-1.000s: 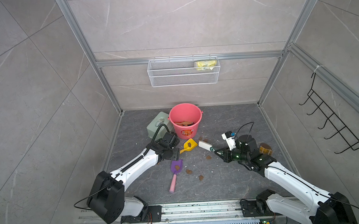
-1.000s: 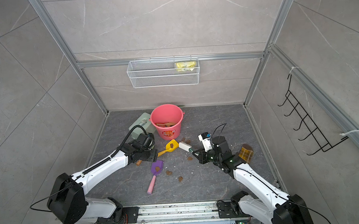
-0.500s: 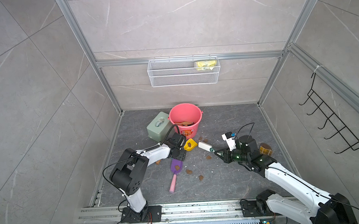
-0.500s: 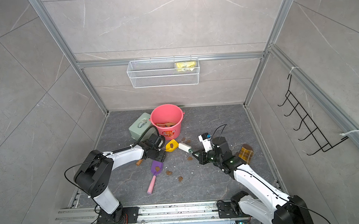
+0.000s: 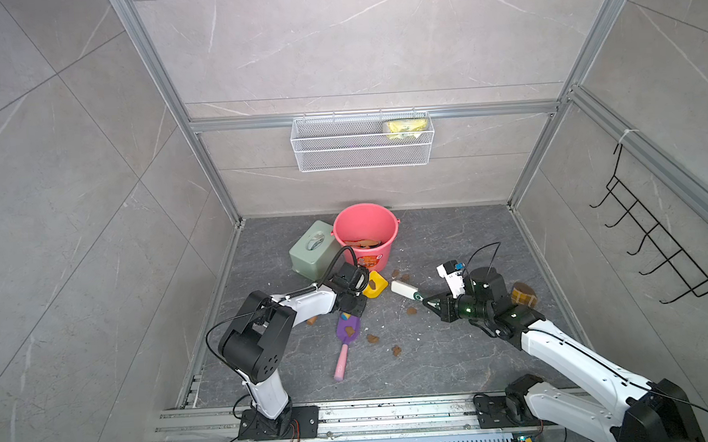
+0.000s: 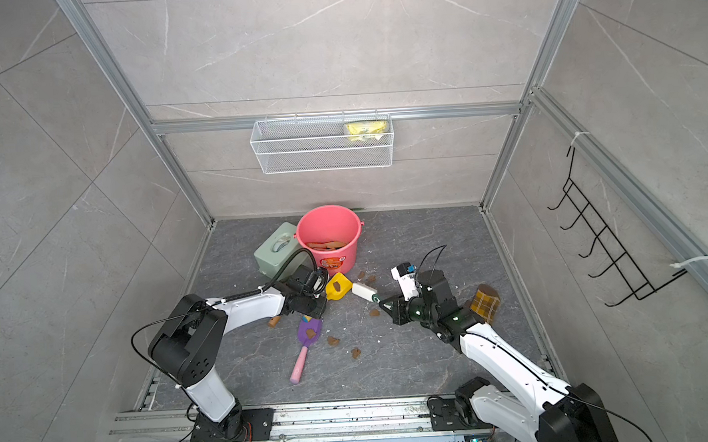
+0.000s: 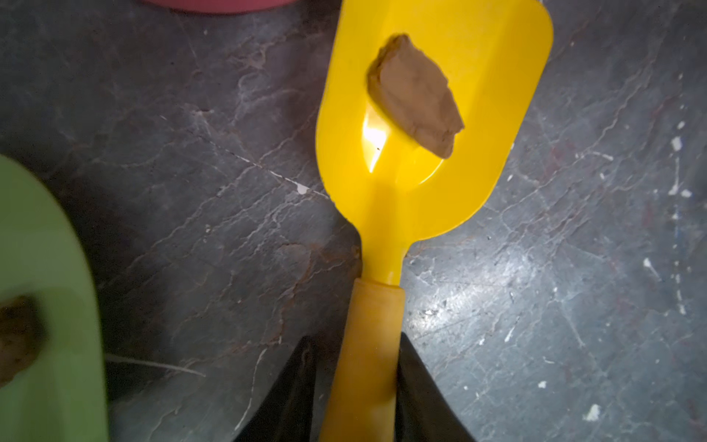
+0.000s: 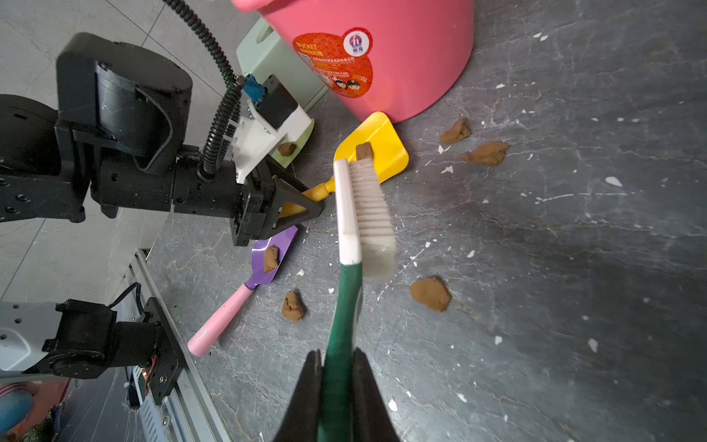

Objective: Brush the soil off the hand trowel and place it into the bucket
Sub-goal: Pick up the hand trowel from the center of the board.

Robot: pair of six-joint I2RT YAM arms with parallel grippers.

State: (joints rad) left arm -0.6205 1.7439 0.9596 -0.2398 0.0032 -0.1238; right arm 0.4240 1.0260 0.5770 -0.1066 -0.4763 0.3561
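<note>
Not yet clamped, the left fingers (image 7: 415,386) are closing on the handle of the yellow trowel (image 7: 386,229). A second ago they stood spread beside it, and the arm has since folded in closer. That gives me no firm hold on the tool yet, so I judge the grasp still under way and the brushing next. The trowel appears to lie flat on the worktop (image 8: 574,268), its blade toward the foot of the bucket (image 8: 401,57) and just beside it. One lump of soil (image 7: 415,95) sits in the middle of the blade; nothing has been swept off yet.

On the other side nothing has changed. The right fingers (image 8: 367,402) stay clenched on the green handle of the brush (image 8: 348,229). Its white head hangs just beside the blade's near edge, bristles turned away from the left arm; I cannot tell whether it touches. More lumps lie loose on the worktop. A purple trowel (image 8: 285,245) with its own lump lies just beside the left fingers, and I must not knock it when I lift. Next I would raise and tilt the blade toward the bristles.
</note>
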